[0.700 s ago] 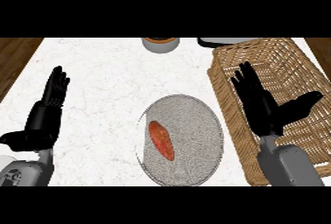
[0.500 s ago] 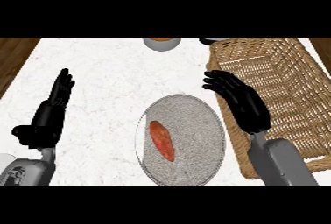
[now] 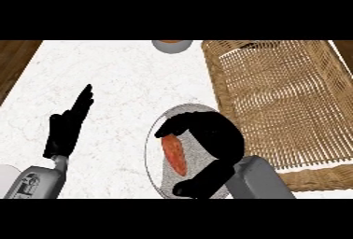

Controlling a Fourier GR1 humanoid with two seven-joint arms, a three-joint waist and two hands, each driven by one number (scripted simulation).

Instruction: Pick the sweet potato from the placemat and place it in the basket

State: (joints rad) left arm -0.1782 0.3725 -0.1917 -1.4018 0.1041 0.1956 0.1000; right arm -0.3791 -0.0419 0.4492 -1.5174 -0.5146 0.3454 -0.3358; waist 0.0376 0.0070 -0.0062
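Observation:
The orange sweet potato lies lengthwise on the grey oval placemat in the lower middle of the head view. My right hand arches over it from the right. Its fingers curve down to the potato's far end, and its thumb reaches in just short of the near end, so the hand brackets the potato without closing on it. The wicker basket stands directly to the right with nothing in it. My left hand rests open at the left, fingers straight and pointing away.
A grey bowl with something orange inside sits at the counter's far edge, left of the basket's corner. The white marble counter ends in dark wood at the far left.
My right hand has swung left from beside the basket and come down over the placemat, its fingers and thumb now bracketing the sweet potato. The left hand has turned and shifted a little to the right.

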